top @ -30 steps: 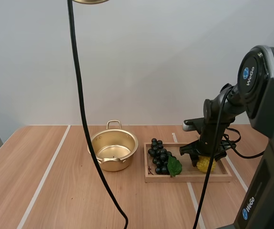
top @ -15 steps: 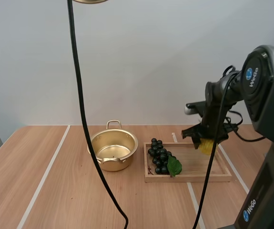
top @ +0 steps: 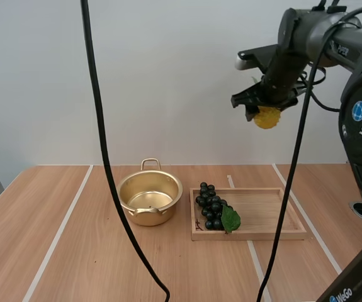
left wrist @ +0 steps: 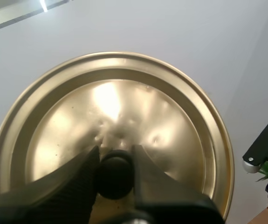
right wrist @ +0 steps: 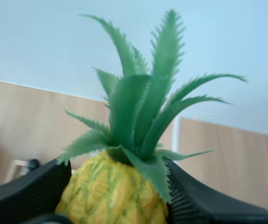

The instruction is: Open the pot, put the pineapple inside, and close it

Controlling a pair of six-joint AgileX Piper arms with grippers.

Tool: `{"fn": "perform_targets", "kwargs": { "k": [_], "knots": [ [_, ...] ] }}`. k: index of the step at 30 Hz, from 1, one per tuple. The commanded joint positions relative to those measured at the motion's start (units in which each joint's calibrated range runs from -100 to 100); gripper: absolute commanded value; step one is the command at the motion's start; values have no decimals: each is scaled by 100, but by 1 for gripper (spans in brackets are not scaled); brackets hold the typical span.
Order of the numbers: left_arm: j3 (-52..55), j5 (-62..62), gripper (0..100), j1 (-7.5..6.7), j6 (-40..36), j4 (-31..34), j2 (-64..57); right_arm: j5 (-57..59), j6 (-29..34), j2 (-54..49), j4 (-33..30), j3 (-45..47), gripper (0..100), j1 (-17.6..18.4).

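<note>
The pineapple [right wrist: 113, 203] shows yellow, netted in green beneath a green crown [right wrist: 143, 107]; brass-gold lid [left wrist: 171, 121] with a black knob [left wrist: 115, 177]; gold pot [top: 150, 198]; near-black grapes [top: 209, 206] with one green leaf [top: 231, 219]; pale wooden tray [top: 269, 211]; wood-grain counter [top: 61, 251] crossed by white stripes.

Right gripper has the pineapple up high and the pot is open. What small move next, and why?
Probably swing the right gripper leftward to above the pot. It pinches the pineapple high over the wooden tray, while the pot stands open and empty left of the tray, and the left gripper holds the lid by its knob.
</note>
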Motion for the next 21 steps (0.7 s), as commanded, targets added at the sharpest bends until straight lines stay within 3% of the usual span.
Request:
{"fn": "perform_targets", "kwargs": {
  "k": [1,13,21],
  "knots": [
    [-238,-240,0,9,12,-82,-49,294,-65,-102,170,-254,0,253],
    [-1105,-58,0,9,12,289,-49,293,-177,169,216,-270,0,1447],
    [-1232,462,0,9,12,629,-102,409,-356,648,216,-270,0,1835]
  ]
}}
